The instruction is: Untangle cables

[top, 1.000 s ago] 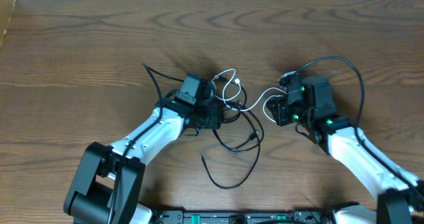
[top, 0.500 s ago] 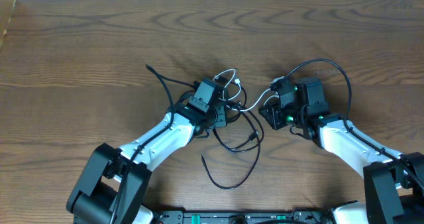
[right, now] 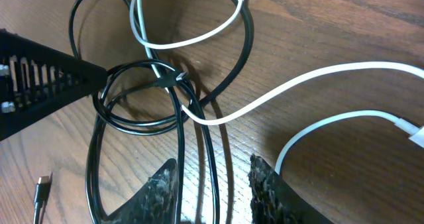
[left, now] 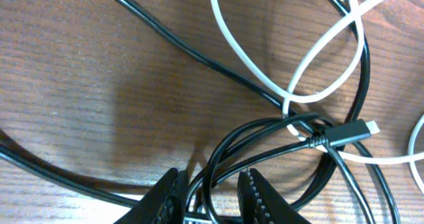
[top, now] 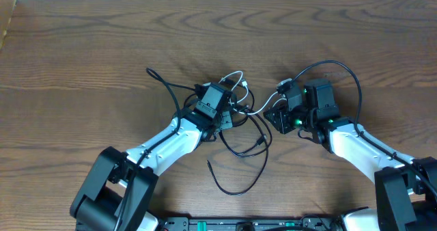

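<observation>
The black cord and the white cord lie tangled on the wooden tabletop, in the space between the two arms' jaws, which face each other across the knot.

The left jaws stand only narrowly apart. In the left wrist view two strands of the black cord run down between the fingers, close against one finger, with a little gap to the other, so the jaws are not clamped on them. Just ahead of these jaws the black cord curls into overlapping loops, and a small black plug with a silver tip lies across them. Farther ahead, a white loop crosses over the black strands and touches them where they bunch.

The right jaws stand wider apart. In the right wrist view black strands pass between the fingers without either pad pressing on them. Just ahead of them the black cord forms a round coil, and a long white strand lies across it, running away to one side of the jaws. A second white bend ends in a white connector beside the outer finger. A loose small plug rests on the tabletop, well off to the other side.
</observation>
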Robot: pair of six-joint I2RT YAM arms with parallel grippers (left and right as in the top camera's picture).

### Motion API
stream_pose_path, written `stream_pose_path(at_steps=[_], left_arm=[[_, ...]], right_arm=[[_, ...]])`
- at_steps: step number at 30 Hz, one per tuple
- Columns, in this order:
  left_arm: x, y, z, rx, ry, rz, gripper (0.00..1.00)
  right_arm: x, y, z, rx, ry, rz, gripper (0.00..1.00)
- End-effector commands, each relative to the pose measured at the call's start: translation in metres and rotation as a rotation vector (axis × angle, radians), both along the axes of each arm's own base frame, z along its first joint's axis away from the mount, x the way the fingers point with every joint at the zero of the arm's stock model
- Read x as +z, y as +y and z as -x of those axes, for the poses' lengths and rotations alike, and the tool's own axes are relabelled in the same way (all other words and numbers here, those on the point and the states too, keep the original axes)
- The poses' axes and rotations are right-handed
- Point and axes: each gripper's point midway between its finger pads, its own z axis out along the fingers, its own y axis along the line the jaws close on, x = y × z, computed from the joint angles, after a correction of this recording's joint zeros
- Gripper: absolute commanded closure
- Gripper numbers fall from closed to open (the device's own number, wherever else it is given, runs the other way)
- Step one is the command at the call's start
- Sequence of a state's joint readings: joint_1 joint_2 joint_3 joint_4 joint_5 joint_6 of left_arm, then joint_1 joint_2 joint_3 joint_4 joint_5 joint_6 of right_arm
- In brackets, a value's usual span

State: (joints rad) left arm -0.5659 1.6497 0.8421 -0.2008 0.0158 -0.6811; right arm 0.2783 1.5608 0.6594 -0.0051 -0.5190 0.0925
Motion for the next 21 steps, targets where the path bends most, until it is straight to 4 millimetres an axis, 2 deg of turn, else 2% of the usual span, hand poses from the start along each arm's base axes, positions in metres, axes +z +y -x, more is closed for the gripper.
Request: stream_pose_path(at_steps=[1,10,13,17,21], left_arm=[[-0.011,0.004,0.003,0.066,0.032,-0.006,0.69],[-0.028,-0.005,0.012,0.034,0.063,-0.028,0.7],[-0.03,-0.011,0.01,-0.002,0.048,-0.028,0.92],[-0.014,-0.038,0.01,-0.288,-0.015,0.016,0.93],[0.015,-0.051,0.01,-0.418,-0.087,0.047,0.93]], right_arm=[[0.005,0.005,-0.002,0.029,-0.022,-0.009,0.68],[0.006,0.006,-0.003,0.03,-0.026,-0.011,0.64],[0.008,0.009,-0.001,0.046,-0.026,-0.031,0.61],[0.009,0.009,-0.001,0.047,-0.027,-0.033,0.56],[0.009,0.009,-0.001,0.047,-0.027,-0.033,0.5]])
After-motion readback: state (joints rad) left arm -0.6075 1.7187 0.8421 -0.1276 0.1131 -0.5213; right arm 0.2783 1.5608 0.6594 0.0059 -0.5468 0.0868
